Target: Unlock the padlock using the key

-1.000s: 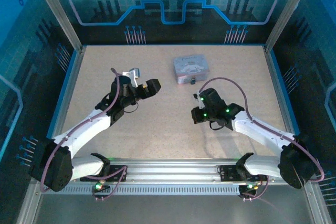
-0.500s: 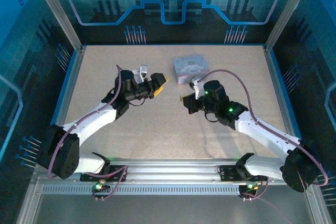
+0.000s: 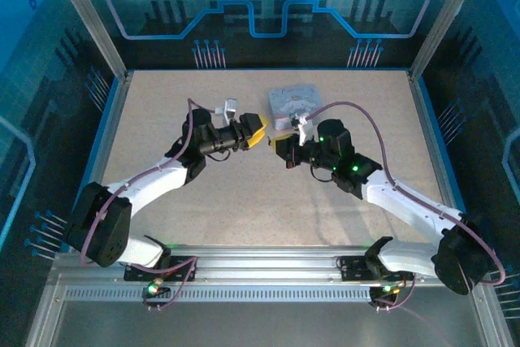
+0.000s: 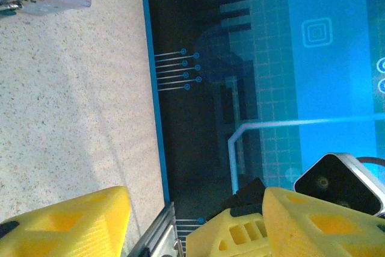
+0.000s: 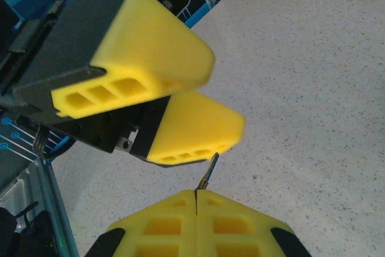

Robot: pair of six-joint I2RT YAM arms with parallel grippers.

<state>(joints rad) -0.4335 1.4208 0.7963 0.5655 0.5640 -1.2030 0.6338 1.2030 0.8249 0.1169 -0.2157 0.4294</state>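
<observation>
Plainly, right gripper (image 5: 195, 193) jaws pinch the key (image 5: 209, 171); left gripper (image 3: 254, 131) jaws stand apart.

From above, soft even light falls on the pale speckled tabletop (image 3: 244, 217), brightest at its centre, while the blue printed enclosure walls (image 3: 260, 6) sit dim around it. Faint, diffuse shadows lie under both arms, and small green indicator lights (image 3: 355, 170) flare as saturated dots. In the left wrist view the left gripper's (image 4: 195, 200) yellow foam fingers (image 4: 66, 221) are blurred from closeness, and a broad soft shadow dims the tabletop. In the right wrist view the tabletop grain is crisp; the thin dark metal key (image 5: 208, 171) looks slightly soft.
</observation>
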